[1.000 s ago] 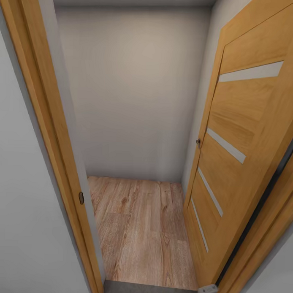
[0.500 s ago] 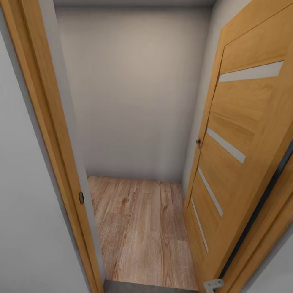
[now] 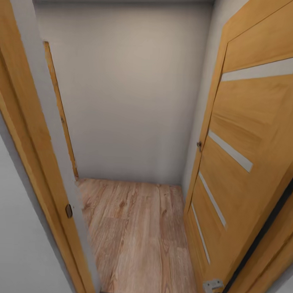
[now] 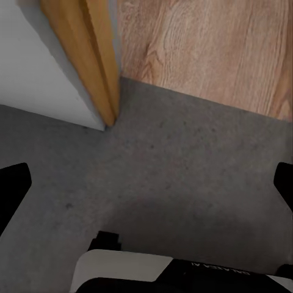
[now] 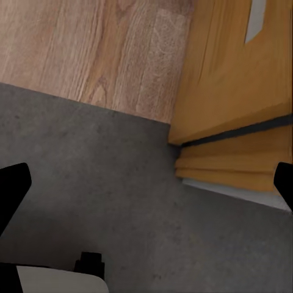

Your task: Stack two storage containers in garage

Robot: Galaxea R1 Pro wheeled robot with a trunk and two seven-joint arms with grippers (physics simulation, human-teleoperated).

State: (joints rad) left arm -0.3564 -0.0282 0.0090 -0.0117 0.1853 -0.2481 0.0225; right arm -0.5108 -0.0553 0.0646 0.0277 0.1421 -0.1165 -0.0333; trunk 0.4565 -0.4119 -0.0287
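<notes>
The left tool (image 4: pixel 146 183) stood spread wide and held nothing, its dark fingertips (image 4: pixel 13 183) at the frame's two side edges over the grey concrete floor (image 4: pixel 183 183). The right tool (image 5: pixel 146 183) was equally wide and bare above the same floor. Beyond lay wood planks (image 3: pixel 135 230), a door frame (image 3: pixel 40 159) at the left, an open wooden door (image 3: pixel 243 158) at the right, and a pale wall (image 3: pixel 131 99) at the back. No red bins were in sight.

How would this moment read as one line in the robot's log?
place: doorway, concrete floor meeting wood-plank floor | door: open | left gripper: open, empty | right gripper: open, empty
</notes>
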